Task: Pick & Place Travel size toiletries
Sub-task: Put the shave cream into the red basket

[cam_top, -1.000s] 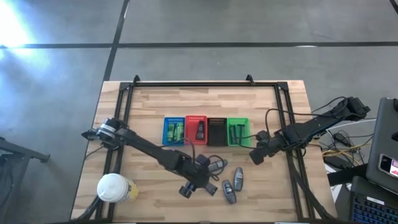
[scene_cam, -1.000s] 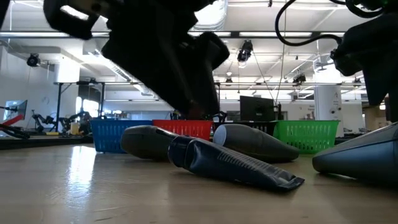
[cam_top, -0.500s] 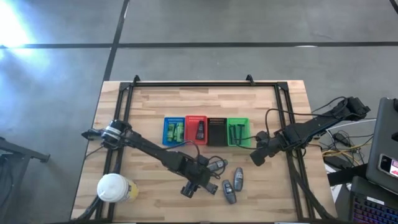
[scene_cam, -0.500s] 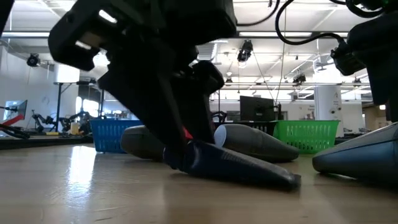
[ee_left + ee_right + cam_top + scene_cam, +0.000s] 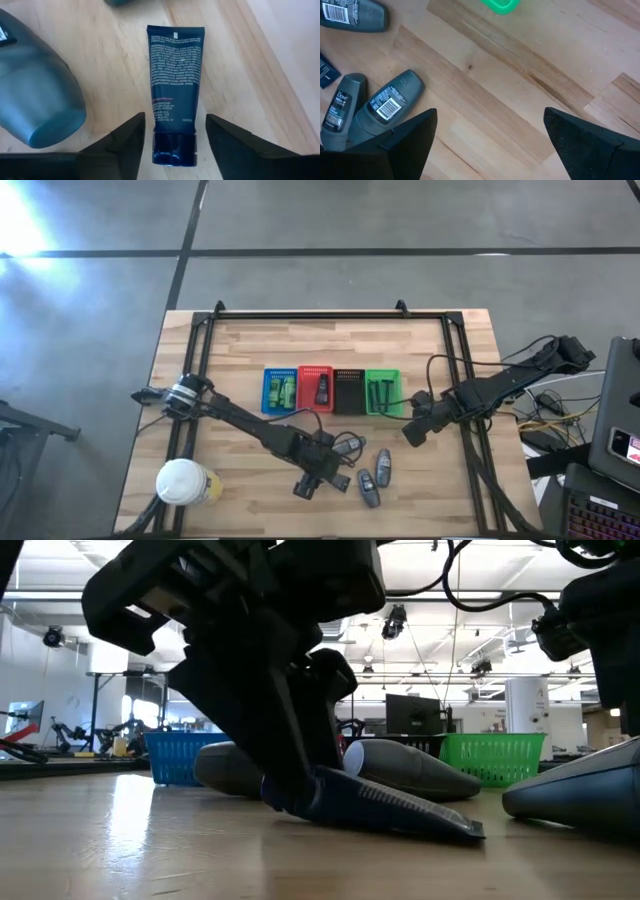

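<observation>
White-lidded cup [image 5: 182, 481] stands near the front left corner of the bench [image 5: 240, 350], well left of the red basket [image 5: 316, 388] and clear of the work.

Four slotted baskets sit in a touching row at mid-bench: blue basket [image 5: 280, 390] directly left of the red basket, black basket [image 5: 348, 390] directly right of it, green basket [image 5: 382, 391] at the right end. Green packets show in the blue one, a dark packet in the red, thin dark sticks in the green.

Left end effector [image 5: 318, 477] is down at the bench, in front of the red basket. Its fingers [image 5: 125, 145] are spread, one on either side of the cap end of a dark blue tube [image 5: 173, 97], not clenched on it. The tube lies flat on the wood: flat crimped tail, white print, a line of red print, glossy dark cap. In the low view the tube [image 5: 385, 805] rests on the bench with the arm over its cap end.

Obstructions: grey oval deodorants [image 5: 375, 475] lie just right of the tube; one [image 5: 35, 95] is close beside the left finger.

Right end effector [image 5: 414, 429] hangs right of the green basket, fingers [image 5: 395, 145] wide apart, holding nothing.
</observation>
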Available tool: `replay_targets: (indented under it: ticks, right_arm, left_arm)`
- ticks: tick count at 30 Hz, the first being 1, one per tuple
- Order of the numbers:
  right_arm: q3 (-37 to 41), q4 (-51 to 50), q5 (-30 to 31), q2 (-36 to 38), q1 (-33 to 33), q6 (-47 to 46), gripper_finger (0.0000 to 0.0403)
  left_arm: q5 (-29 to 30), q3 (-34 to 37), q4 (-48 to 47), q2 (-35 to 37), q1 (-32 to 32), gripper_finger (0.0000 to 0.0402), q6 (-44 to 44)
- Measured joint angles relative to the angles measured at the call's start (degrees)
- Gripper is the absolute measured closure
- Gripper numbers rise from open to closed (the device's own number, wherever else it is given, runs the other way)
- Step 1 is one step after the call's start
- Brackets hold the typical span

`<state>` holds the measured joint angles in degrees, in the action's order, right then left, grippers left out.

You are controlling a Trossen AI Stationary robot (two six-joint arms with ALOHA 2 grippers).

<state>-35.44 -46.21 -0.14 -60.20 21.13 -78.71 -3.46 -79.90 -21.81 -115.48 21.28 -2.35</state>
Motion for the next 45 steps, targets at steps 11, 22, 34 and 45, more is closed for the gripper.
replay_targets:
  ticks: [11,22,34,45]
  right_arm:
    - [0.0,0.0,0.1,0.0,0.0,0.5,0.0039]
    - [0.7,0.0,0.1,0.0,0.0,0.9,0.0039]
    - [1.0,0.1,0.2,0.0,0.0,0.9,0.0039]
    - [1.0,0.3,2.6,0.2,0.0,1.4,0.0039]
  left_arm:
    - [0.5,0.5,-0.6,-0.2,0.0,0.0242,-0.1]
    - [1.1,0.5,-1.3,-0.2,0.0,0.0206,-1.1]
    - [-0.4,0.5,-1.5,0.1,0.0,0.0275,-6.2]
    - [16.3,0.5,-10.7,11.9,1.0,0.0275,-42.8]
